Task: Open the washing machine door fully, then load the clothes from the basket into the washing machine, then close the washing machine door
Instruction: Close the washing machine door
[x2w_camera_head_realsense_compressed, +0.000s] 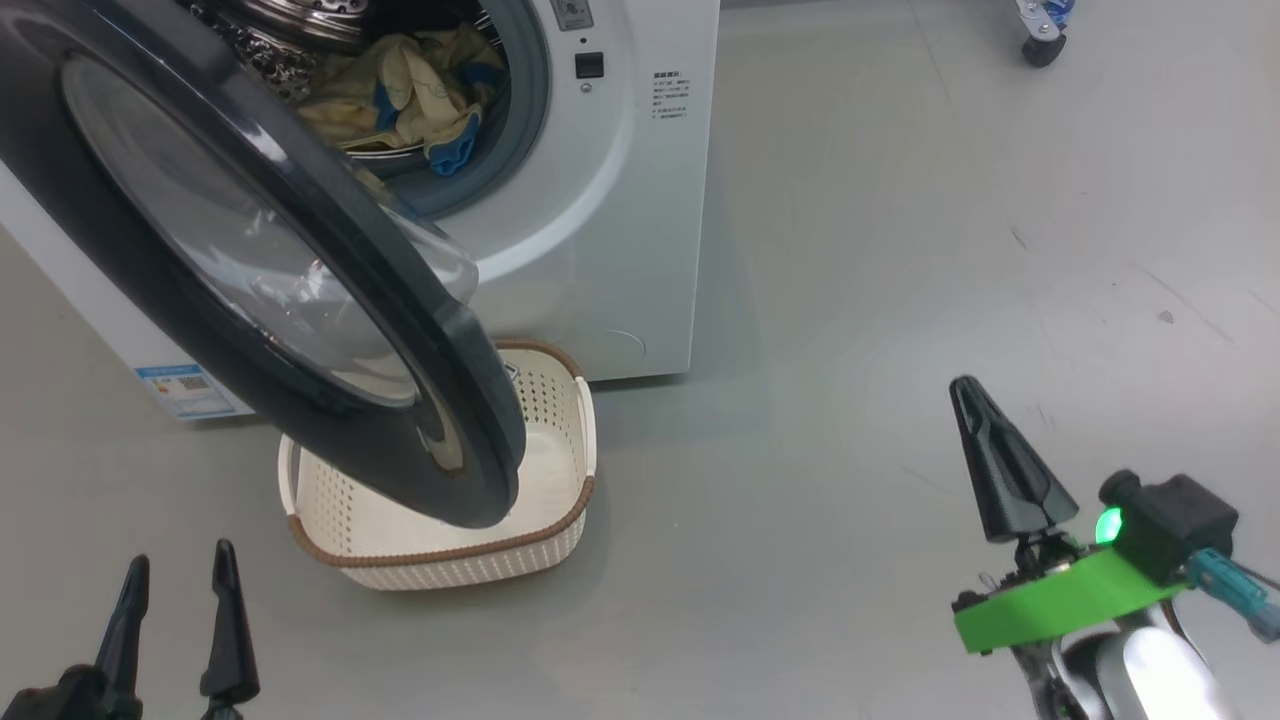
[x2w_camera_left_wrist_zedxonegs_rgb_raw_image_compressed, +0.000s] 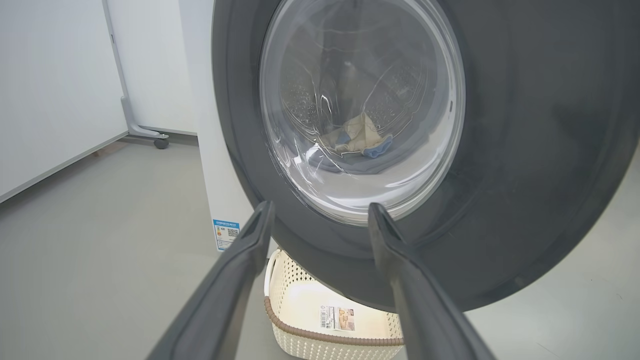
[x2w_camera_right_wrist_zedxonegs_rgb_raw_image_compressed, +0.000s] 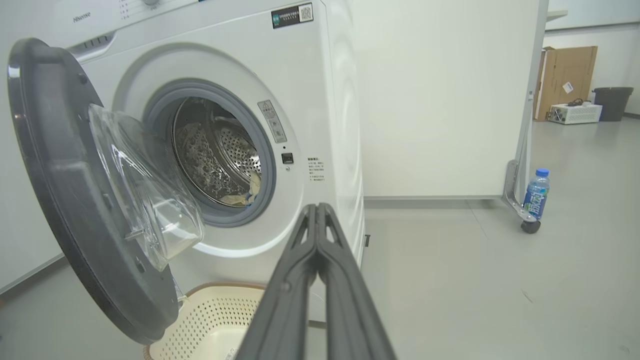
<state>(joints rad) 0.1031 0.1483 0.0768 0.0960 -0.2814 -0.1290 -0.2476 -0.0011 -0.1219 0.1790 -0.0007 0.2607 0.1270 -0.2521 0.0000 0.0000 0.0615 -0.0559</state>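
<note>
Now on the last step, by my read: loading looks done, door left to shut.

Where things are: the clothes (x2w_camera_head_realsense_compressed: 410, 95) lie inside the drum (x2w_camera_right_wrist_zedxonegs_rgb_raw_image_compressed: 220, 150) of the washing machine (x2w_camera_head_realsense_compressed: 600, 200), heaped toward the front, w/ one blue cuff low by the grey gasket lip. The basket (x2w_camera_head_realsense_compressed: 470, 560) sits on the floor just in front of the machine, under the swung-out door. What shows of its inside is bare, w/ the sticker (x2w_camera_left_wrist_zedxonegs_rgb_raw_image_compressed: 337, 317) on its floor plain in L wrist view. Part of it is hidden behind the door rim, so can't fully confirm empty.

The washing machine door (x2w_camera_head_realsense_compressed: 250, 250) stands well open, hinged on robot's L, glass bowl turned toward the opening.

Hands:
- The left gripper (x2w_camera_head_realsense_compressed: 180, 560) has fingers apart, nothing between them. It sits low at L in head view. In L wrist view it points at the door's outer face, near it; contact not evident.
- The right gripper (x2w_camera_head_realsense_compressed: 968, 392) has fingers pressed together on nothing, well off to R of the machine over bare floor.

Next move, est.: L arm is better placed.
- Needs contact on the black rim, away from the hinge side.
- Then a steady push along the door's arc till the latch catches. Flat push, no grasp req'd.

Watch: the cuff by the gasket could get pinched. The door's lower edge sweeps over the basket; clearance looks ok but close.
</note>
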